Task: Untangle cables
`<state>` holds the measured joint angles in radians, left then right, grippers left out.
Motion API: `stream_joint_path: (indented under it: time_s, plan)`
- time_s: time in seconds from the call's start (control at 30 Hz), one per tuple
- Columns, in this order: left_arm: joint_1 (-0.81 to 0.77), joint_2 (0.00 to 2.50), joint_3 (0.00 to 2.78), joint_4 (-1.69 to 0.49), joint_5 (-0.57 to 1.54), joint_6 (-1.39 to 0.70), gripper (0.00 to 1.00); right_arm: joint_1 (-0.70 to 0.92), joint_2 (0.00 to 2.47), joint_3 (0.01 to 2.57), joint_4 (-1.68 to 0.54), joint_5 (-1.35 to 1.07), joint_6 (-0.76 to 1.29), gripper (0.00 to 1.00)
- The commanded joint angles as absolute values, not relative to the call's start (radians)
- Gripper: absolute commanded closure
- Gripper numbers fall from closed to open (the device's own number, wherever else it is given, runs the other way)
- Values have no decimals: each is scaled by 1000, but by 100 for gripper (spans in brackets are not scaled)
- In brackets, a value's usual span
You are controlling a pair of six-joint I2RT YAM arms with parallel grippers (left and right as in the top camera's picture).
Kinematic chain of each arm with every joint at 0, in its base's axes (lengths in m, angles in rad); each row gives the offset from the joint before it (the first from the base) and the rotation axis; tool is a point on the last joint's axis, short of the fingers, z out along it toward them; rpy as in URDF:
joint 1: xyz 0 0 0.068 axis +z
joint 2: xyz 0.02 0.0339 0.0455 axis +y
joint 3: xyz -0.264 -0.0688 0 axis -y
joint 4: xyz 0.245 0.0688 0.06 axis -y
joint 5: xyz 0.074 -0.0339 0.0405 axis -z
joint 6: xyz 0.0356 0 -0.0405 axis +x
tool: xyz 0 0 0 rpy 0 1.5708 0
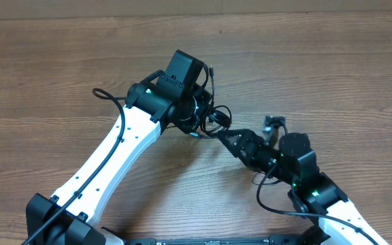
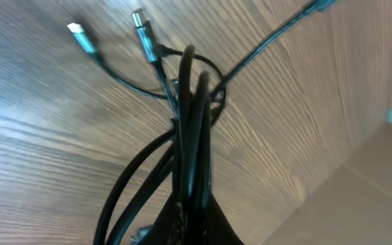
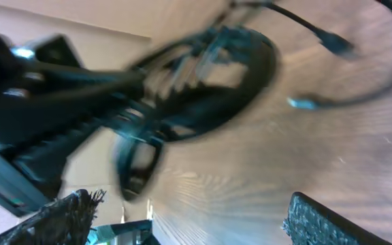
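Brown wood-grain counter (image 1: 318,61) spreads open toward 12, 3 and 9 o'clock. At centre, left fingers (image 2: 220,228) pinch tangled thin black cables (image 1: 213,117); right fingers (image 3: 325,224) gape wide just toward 4 o'clock.

Black cables (image 2: 192,136) with silvery plug ends (image 2: 141,27), brown wood-grain table (image 1: 318,68)

Blurred black cables (image 3: 264,68) looped over the wooden worktop (image 3: 332,163); the right gripper (image 3: 196,219) held its jaws wide apart.
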<state>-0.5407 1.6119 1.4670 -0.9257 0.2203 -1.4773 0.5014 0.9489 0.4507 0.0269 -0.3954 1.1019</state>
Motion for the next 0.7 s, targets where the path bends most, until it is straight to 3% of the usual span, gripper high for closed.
stream_joint_path:
  time_s: [0.0, 0.2, 0.4, 0.67]
  plan:
    - [-537, 1582, 1488, -966, 157, -1581, 96, 537, 983, 479, 109, -360, 1076, 11]
    - [-537, 1582, 1488, -992, 191, -1642, 96, 567, 1030, 479, 169, -296, 1035, 15]
    - [-537, 1582, 1488, -995, 252, -1710, 96, 582, 1060, 479, 250, -291, 997, 43]
    - [-538, 1582, 1488, -1003, 264, -1710, 96, 583, 1063, 479, 306, -284, 1005, 57]
